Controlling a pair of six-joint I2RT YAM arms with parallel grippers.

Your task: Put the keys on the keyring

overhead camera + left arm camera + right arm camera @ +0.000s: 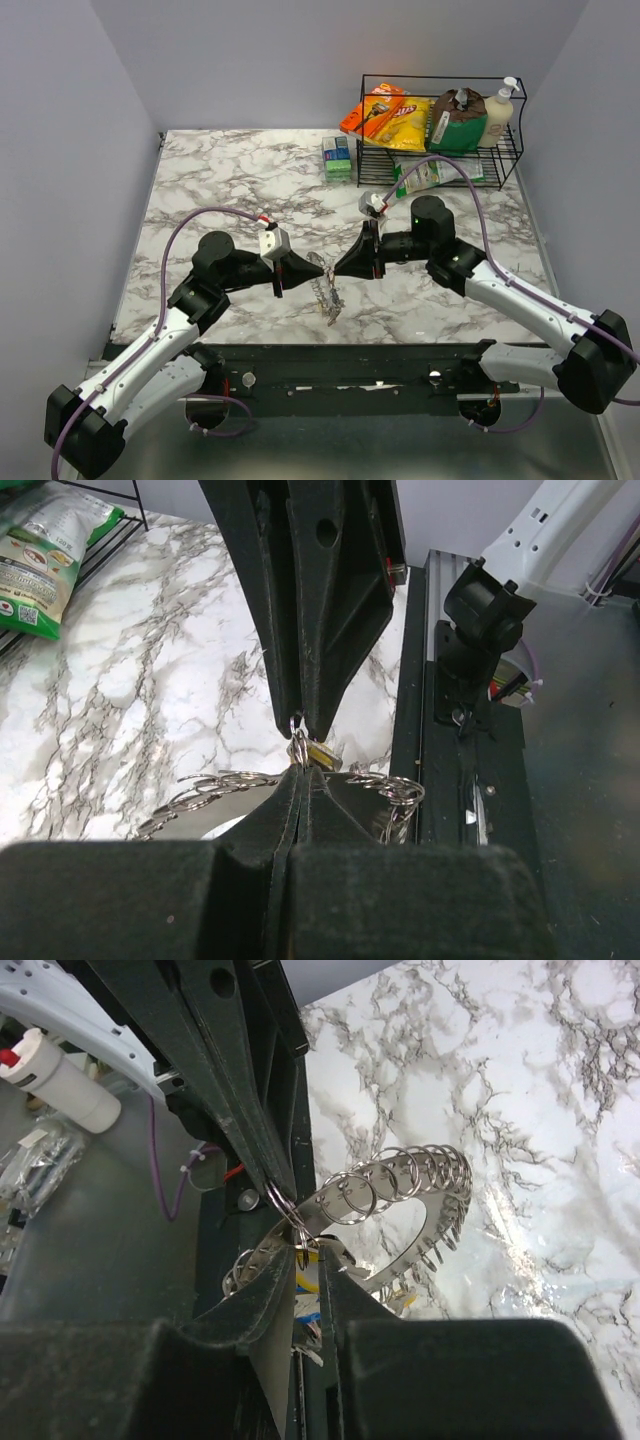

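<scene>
Keyring, top view: the keyring (326, 287) sits between the two hand tips, over the near middle of the table (220, 180). Its keys (330, 305) trail toward the near edge.
Hands, top view: the left hand (306, 275) and right hand (338, 270) point at each other, tips almost meeting.
Surroundings, top view: a wire rack (440, 77) holding snack bags (400, 120) and a bottle (500, 112) stands far right, with a green box (338, 158) beside it. All are well apart from the work, and nothing blocks either arm.
Left hand, left wrist view: it is closed tight, pinching the keyring's wire at its tips, and the ring fans out to both sides.
Right hand, left wrist view: it comes in from above, its tips just over the left tips, with a small ring between them.
Right hand, right wrist view: the jaws stand a narrow gap apart around that small ring. Whether they actually pinch it, I cannot tell.
Keyring, right wrist view: the metal band of small wire rings curves away to the right above the marble.
Risk, slip: the pinch is thin, so a sideways tug from the right hand could pull the wire free.
Risk, miss: the small ring may ride over the wire instead of threading on, since the tips crowd and hide the joint.
Risk, drop: the black rail (450, 780) lies close by, so a dropped key could land there.
</scene>
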